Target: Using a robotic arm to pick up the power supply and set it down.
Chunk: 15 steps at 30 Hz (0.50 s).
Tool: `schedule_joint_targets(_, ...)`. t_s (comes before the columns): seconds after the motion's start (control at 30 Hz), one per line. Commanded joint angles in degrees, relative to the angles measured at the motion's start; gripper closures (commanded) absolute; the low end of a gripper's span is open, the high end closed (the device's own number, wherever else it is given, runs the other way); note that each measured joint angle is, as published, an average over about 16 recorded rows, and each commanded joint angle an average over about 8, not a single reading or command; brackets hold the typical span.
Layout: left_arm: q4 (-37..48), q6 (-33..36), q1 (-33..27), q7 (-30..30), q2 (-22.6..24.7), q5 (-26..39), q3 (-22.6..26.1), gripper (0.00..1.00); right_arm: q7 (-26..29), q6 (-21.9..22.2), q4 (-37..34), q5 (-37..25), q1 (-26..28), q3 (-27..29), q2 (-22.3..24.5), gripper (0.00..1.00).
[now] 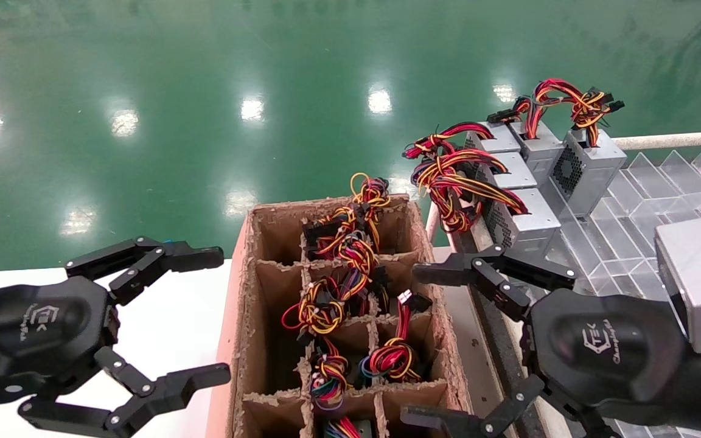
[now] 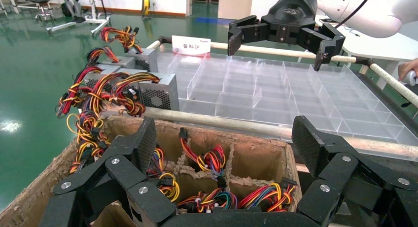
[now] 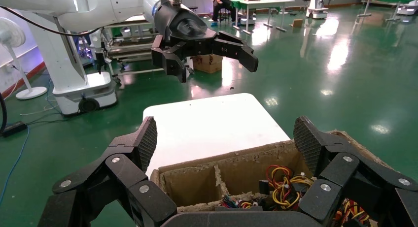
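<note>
Nearest, flanking the cardboard divider box (image 1: 429,255), both claws hang spread wide and empty: left claw (image 1: 204,316) over the white table (image 1: 168,328), right claw (image 1: 435,344) at the box's right wall. Box compartments hold bundled wires (image 1: 326,307). Beyond the box, power supplies (image 1: 524,222) stand in a clear divider tray (image 1: 661,182).

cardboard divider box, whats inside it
Bundles of coloured wires fill several cells of the cardboard divider box; the power supplies beneath them are mostly hidden. Left-hand cells look empty.
</note>
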Motion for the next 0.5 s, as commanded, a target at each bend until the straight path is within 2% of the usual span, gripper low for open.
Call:
schedule_joint_targets(0.03,0.0,0.0,0.0,0.0,0.0,0.0,0.0,0.0,0.0,0.0,0.0,0.0,0.0,0.0,0.0,0.0)
schedule_joint_targets(0.5,0.0,0.0,0.0,0.0,0.0,0.0,0.0,0.0,0.0,0.0,0.0,0.0,0.0,0.0,0.0,0.0)
